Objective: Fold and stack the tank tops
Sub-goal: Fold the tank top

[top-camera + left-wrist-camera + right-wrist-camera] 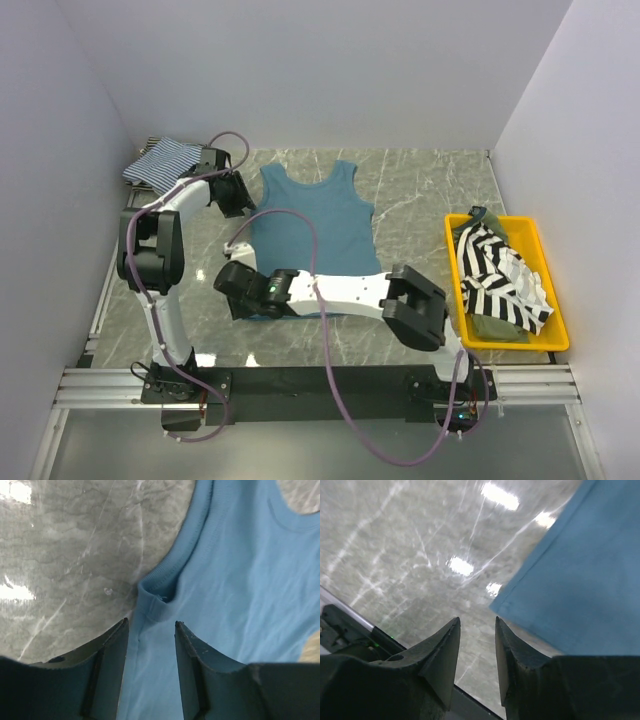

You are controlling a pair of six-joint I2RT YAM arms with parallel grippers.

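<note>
The teal-blue tank top (312, 232) lies flat in the middle of the table, straps toward the back. My left gripper (240, 203) is open at the top's left armhole; in the left wrist view its jaws (150, 623) stand apart over the side seam just below the armhole hem of the top (235, 580). My right gripper (233, 290) reaches across to the top's near left corner; in the right wrist view it (477, 621) is open and empty over bare table beside that corner (570, 580). The fine blue-and-white striped top (160, 160) lies at the back left.
A yellow tray (552, 290) at the right holds the black-and-white striped top (500, 275) and the olive-green top (500, 325). White walls enclose the table on three sides. A metal rail (320, 385) runs along the near edge.
</note>
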